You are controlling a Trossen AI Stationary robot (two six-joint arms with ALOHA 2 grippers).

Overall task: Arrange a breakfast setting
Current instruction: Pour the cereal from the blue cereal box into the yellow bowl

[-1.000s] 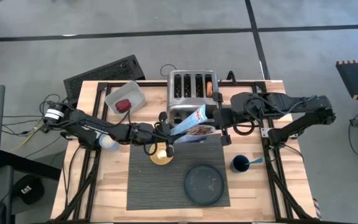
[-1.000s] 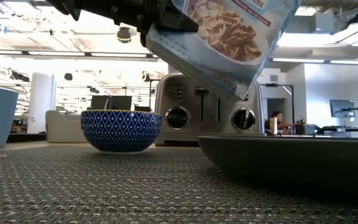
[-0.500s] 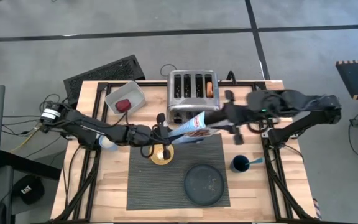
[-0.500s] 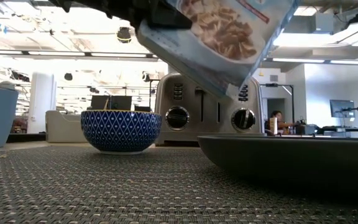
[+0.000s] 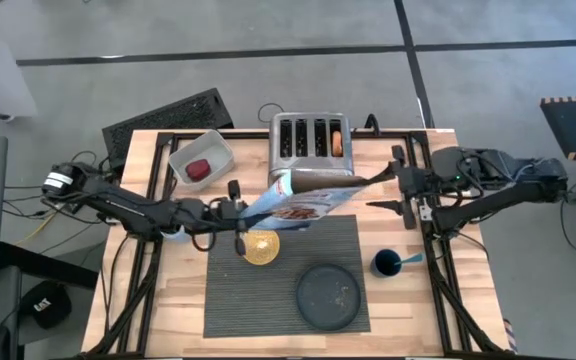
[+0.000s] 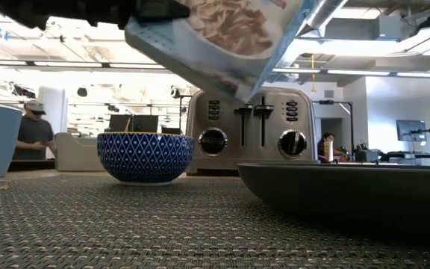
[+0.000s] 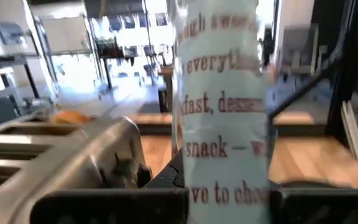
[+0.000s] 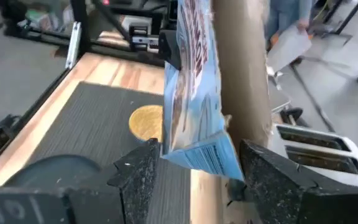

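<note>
My left gripper [image 5: 240, 212] is shut on a light-blue cereal box [image 5: 303, 200], which hangs tilted above the far edge of the dark ribbed placemat [image 5: 283, 285]. A brown flap [image 5: 323, 180] stands open at the box's right end. Below the box, the small bowl [image 5: 261, 247], yellow inside and blue-patterned outside [image 6: 145, 155], rests on the placemat. The dark plate [image 5: 330, 295] lies on the mat's near right. My right gripper [image 5: 392, 190] stands open just off the box's right end, touching nothing. The blue cup [image 5: 386, 263] holds the spoon [image 5: 410, 259]. My left gripper pinches the cereal box at its left end [image 5: 256, 210] between its two fingers, coming level from the table's left. In the left wrist view the box's narrow printed side [image 7: 222, 124] runs forward from between the fingers. The box is lifted clear, tilted over the bowl.
The chrome toaster [image 5: 308, 148] stands at the far middle with a bagel [image 5: 337, 143] in one slot. A grey tray [image 5: 200, 160] at the far left holds the red fruit [image 5: 199, 169]. Bare wood lies left of the placemat. People show in the room beyond.
My right gripper has opened, let go of the cereal box and drawn back toward the table's right edge. My left gripper has moved toward the table's left edge with the box, which has gone left with it and stays clear of the table.
</note>
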